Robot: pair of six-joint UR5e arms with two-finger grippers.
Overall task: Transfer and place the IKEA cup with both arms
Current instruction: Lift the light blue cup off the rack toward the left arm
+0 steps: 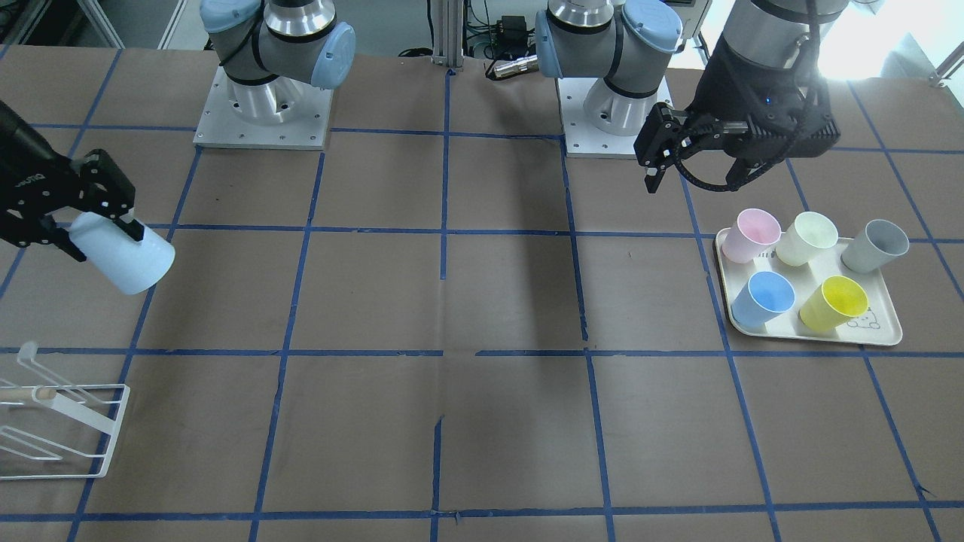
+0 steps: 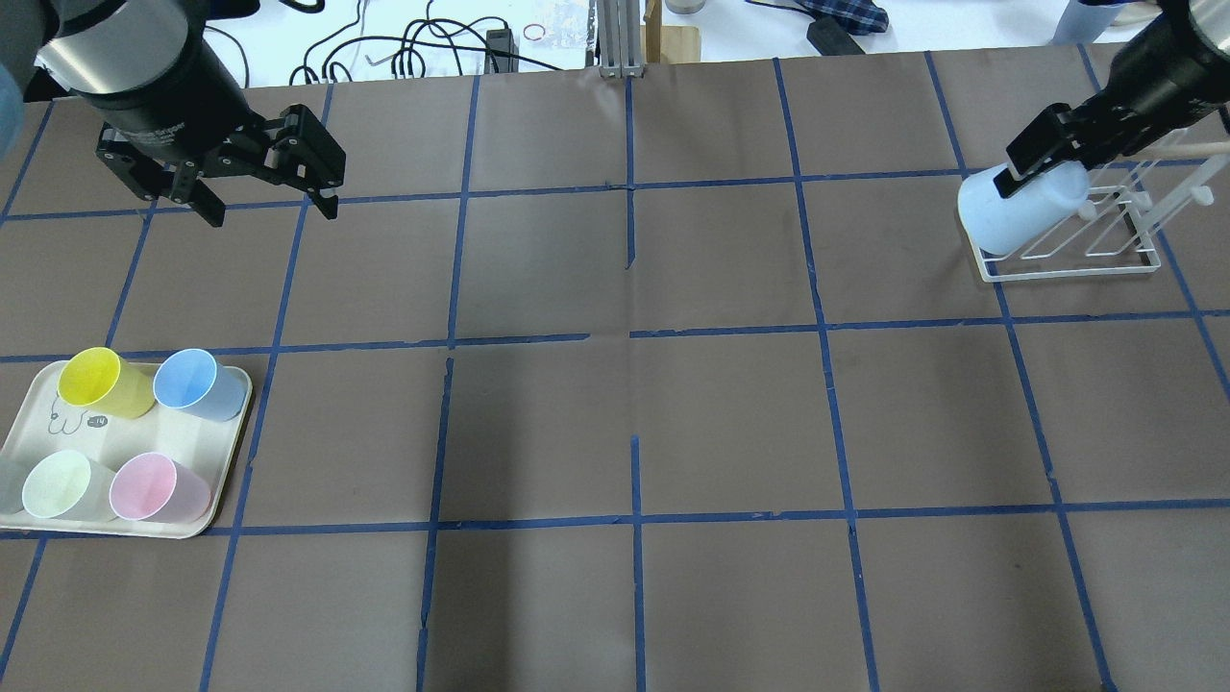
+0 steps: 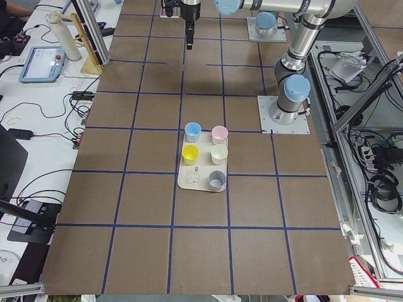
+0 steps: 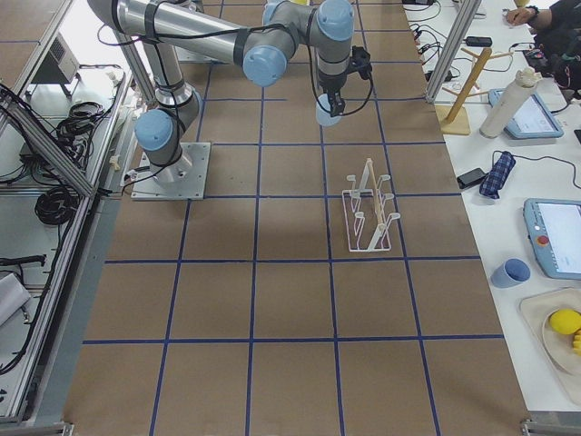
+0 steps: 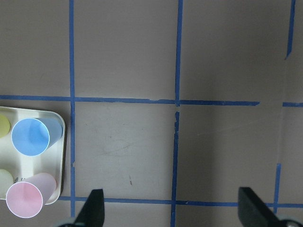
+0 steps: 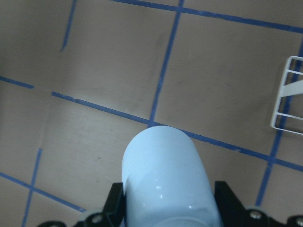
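The right end effector (image 6: 173, 204) clamps the pale blue IKEA cup (image 6: 163, 175) between its two black fingers (image 6: 116, 201), one on each side of the cup. The cup's open mouth points away from the end effector, over the brown tabletop (image 6: 94, 71) crossed by blue tape lines (image 6: 163, 71). Ahead and to the right, a white wire rack's (image 6: 287, 94) corner shows.
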